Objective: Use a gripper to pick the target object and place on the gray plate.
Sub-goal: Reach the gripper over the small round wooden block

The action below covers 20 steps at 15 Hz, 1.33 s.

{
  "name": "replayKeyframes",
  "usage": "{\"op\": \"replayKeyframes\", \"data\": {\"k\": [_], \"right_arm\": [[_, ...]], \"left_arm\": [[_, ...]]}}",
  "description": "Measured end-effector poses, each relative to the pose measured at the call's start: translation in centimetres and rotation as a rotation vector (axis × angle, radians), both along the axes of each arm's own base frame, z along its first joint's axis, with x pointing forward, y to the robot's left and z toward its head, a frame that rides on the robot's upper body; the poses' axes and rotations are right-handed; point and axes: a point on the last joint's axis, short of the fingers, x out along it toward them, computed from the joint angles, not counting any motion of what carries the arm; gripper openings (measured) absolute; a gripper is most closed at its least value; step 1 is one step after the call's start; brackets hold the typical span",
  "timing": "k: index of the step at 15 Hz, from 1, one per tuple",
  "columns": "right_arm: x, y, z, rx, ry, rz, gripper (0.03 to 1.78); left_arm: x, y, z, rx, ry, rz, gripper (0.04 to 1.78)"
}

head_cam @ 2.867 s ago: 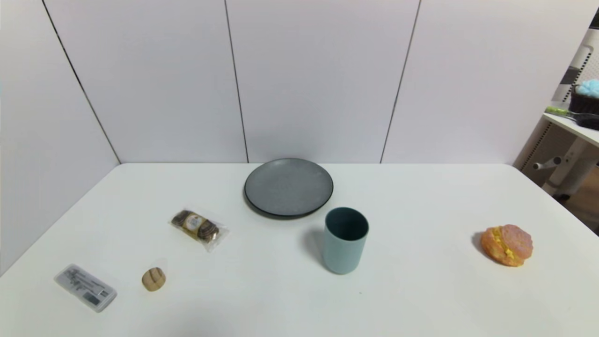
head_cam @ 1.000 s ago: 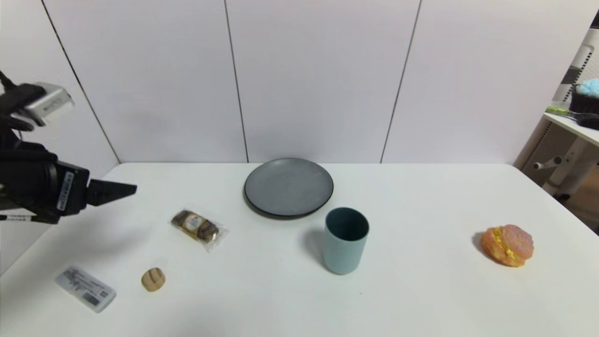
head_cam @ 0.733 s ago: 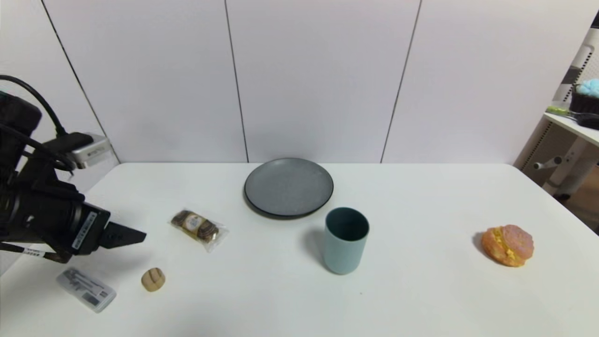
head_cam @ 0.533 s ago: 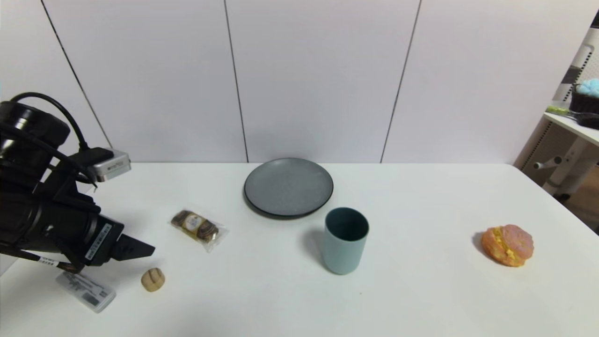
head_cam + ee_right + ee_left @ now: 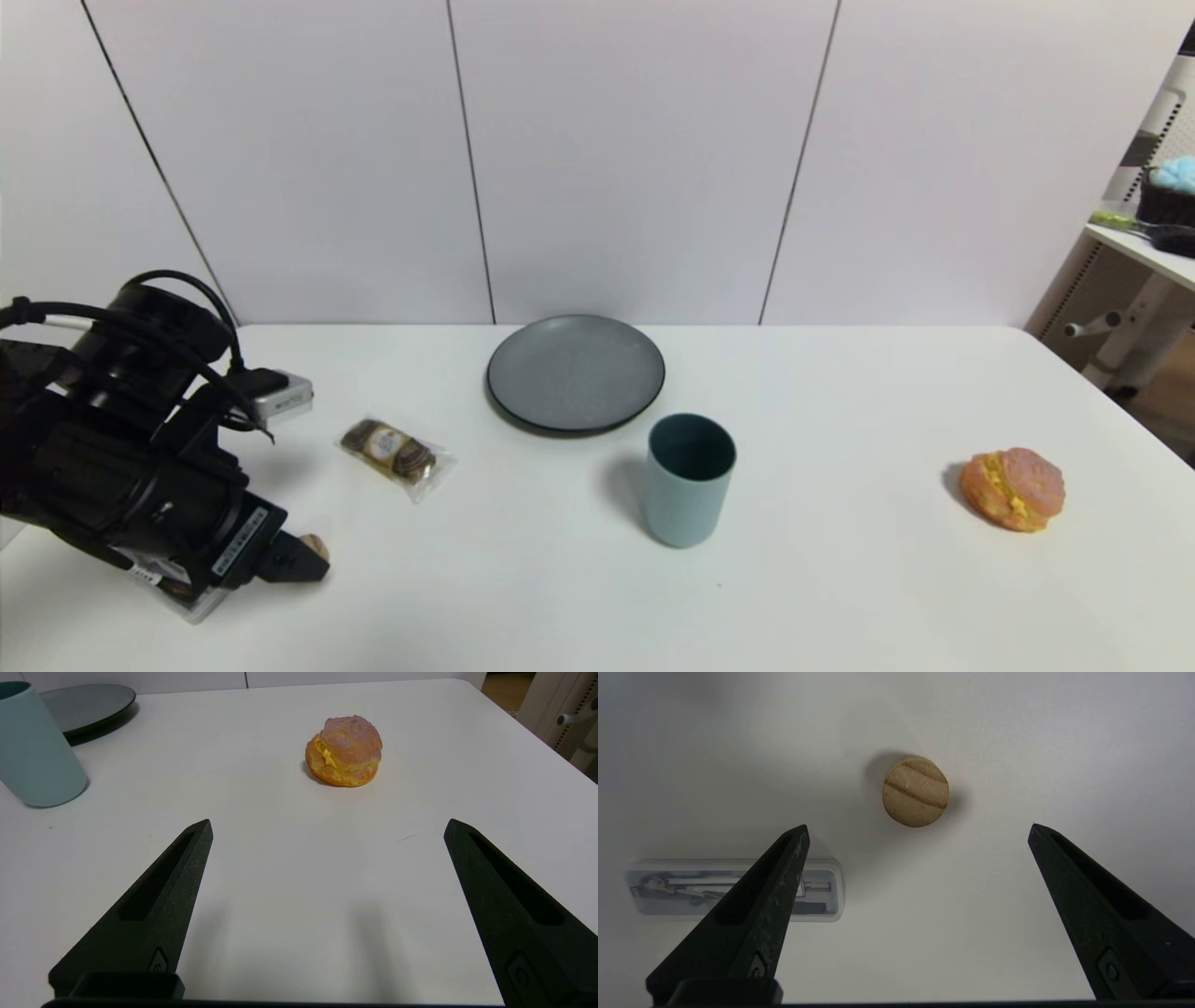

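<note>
The tan wooden block [image 5: 915,791] with darker grain stripes lies on the white table. In the head view only its edge [image 5: 316,544] shows past my left gripper [image 5: 301,566]. In the left wrist view the left gripper [image 5: 918,828] is open and empty, low over the table, with the block just beyond its fingertips and centred between them. The gray plate [image 5: 575,373] lies at the back middle of the table, far from the block; nothing lies on it. My right gripper [image 5: 327,823] is open and empty over the table's right side, out of the head view.
A clear-wrapped brown-gold snack [image 5: 392,448] lies between block and plate. A blue-gray cup [image 5: 689,478] stands in front of the plate. A clear flat case [image 5: 668,889] lies beside the left finger. An orange-pink toy bun [image 5: 1013,489] lies at the right.
My left arm came into view from the left, swung down and forward, and now its open gripper covers most of the block. Nothing on the table has moved.
</note>
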Motion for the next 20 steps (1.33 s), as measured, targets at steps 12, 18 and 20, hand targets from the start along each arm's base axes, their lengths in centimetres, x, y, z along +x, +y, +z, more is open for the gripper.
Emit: {"op": "replayKeyframes", "data": {"k": [12,18,20], "right_arm": [[0.0,0.0,0.0,0.000,0.001,-0.001,1.71],[0.0,0.0,0.0,0.000,0.000,-0.001,1.71],[0.0,0.0,0.0,0.000,0.000,-0.001,1.71]], "left_arm": [[1.8,-0.6,-2.3,0.019,0.046,-0.013,1.69],[2.2,-0.9,-2.8,0.021,0.057,-0.023,1.69],[2.2,-0.9,-2.9,0.022,0.062,-0.024,1.56]]}}
